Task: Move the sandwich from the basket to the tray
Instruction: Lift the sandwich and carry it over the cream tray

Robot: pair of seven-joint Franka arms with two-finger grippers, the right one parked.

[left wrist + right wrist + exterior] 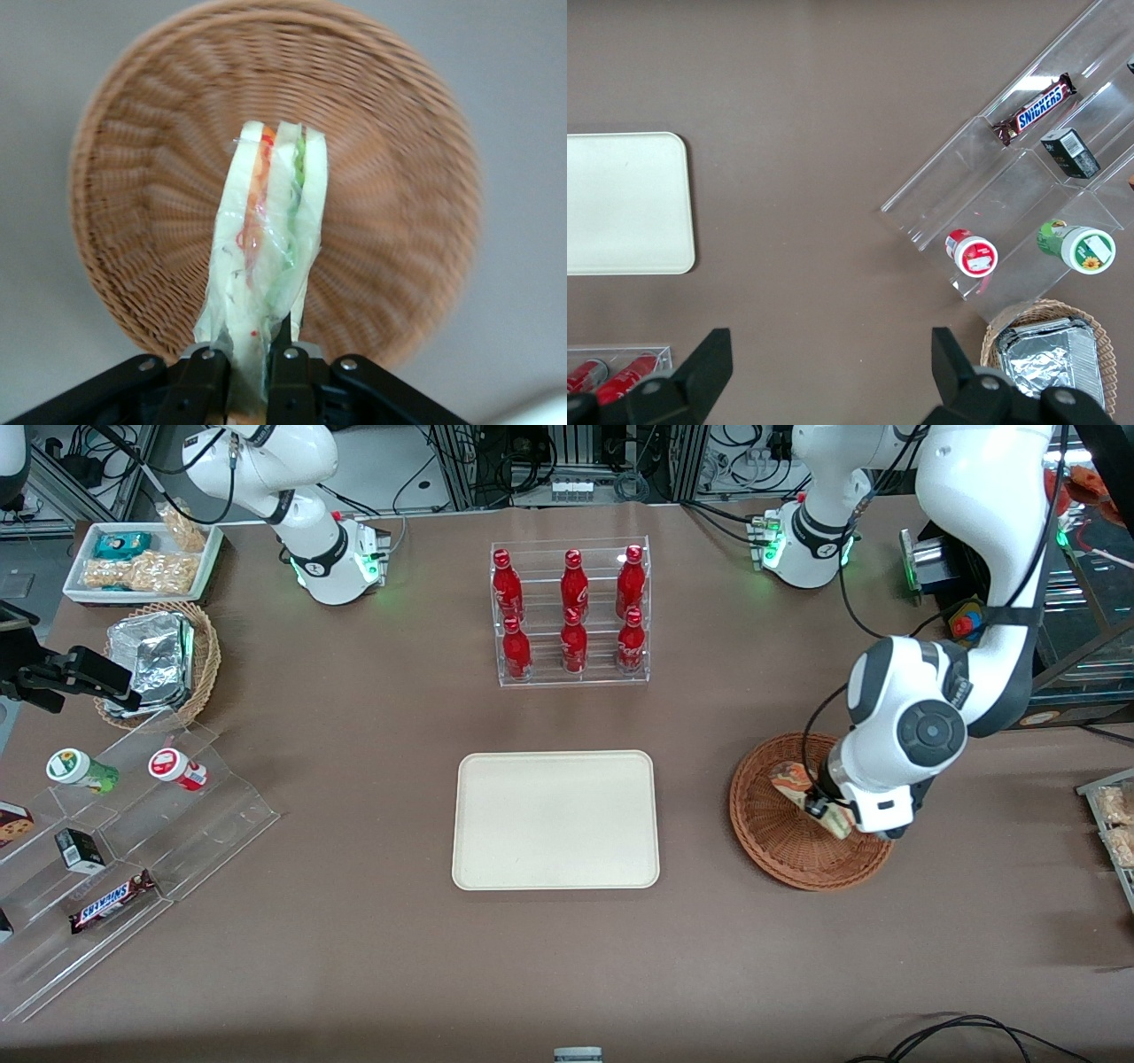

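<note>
Gripper [251, 376] clamped on sandwich [270, 257], over basket [390, 204].
Jaws pinch the wedge's narrow end thru the clear wrap; bread edge w/ orange + green layers faces the wrist cam. Sandwich hangs above basket centre, basket sits nr the working arm's end of the table [354, 957]. Tray [555, 819] bare, mid-table, well apart from basket, nearer the front edge than the bottle rack [571, 613].

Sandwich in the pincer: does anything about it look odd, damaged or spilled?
Nothing stands out. The sandwich hangs wrapped and whole in the shut pincer above the basket, its layers in place, nothing spilled. The tray waits bare, lying nearer the parked arm's end.
</note>
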